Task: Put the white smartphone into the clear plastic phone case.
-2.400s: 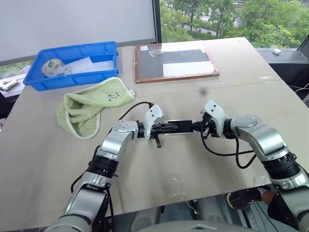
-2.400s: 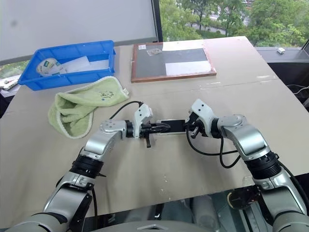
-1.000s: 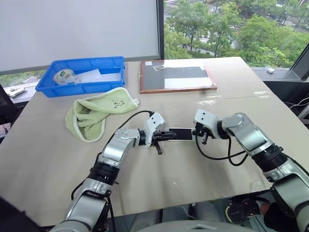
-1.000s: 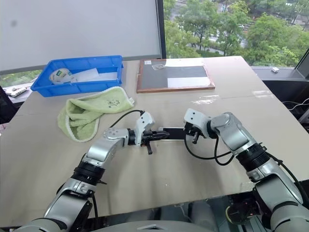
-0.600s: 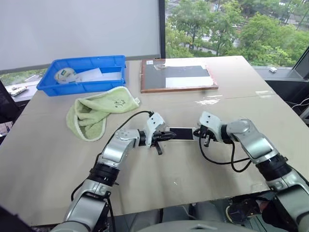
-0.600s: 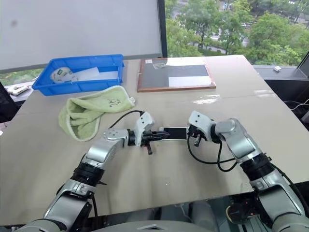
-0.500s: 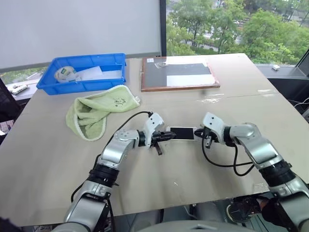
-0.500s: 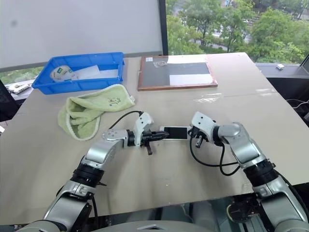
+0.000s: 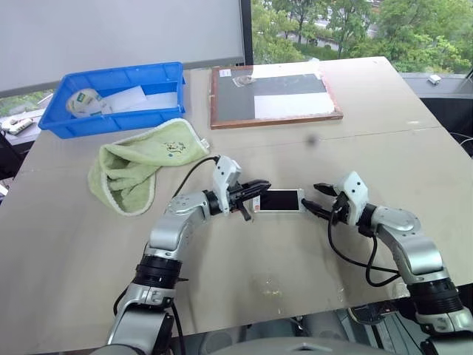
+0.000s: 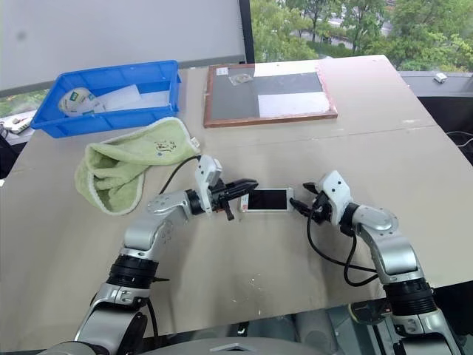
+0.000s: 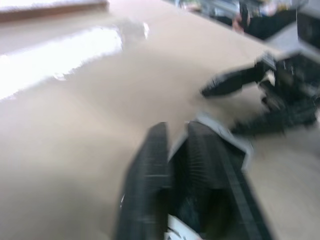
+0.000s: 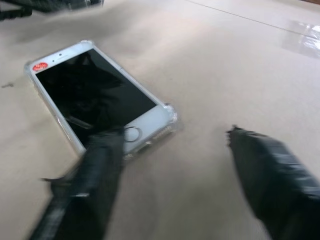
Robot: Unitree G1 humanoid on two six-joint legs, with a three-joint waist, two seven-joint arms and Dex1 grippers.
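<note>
You can see the white smartphone (image 12: 97,97) lying flat on the smooth tan table (image 9: 295,296), dark glass screen up, between the two grippers. It sits inside the clear plastic phone case (image 12: 169,112), a thin see-through shell whose rounded corners shine around the phone's edges. There is a small red dot at one end of the phone and a round button at the other.

Your left gripper (image 9: 255,196) is at one short end of the phone, its ribbed black fingers nearly closed and clear of the edge of it. Your right gripper (image 9: 319,200) is just beside the other end, its jaws spread wide and holding nothing.

Farther back you have a soft, crumpled green towel (image 9: 140,166), a blue plastic bin (image 9: 111,96), and a flat wood-framed board (image 9: 270,92).
</note>
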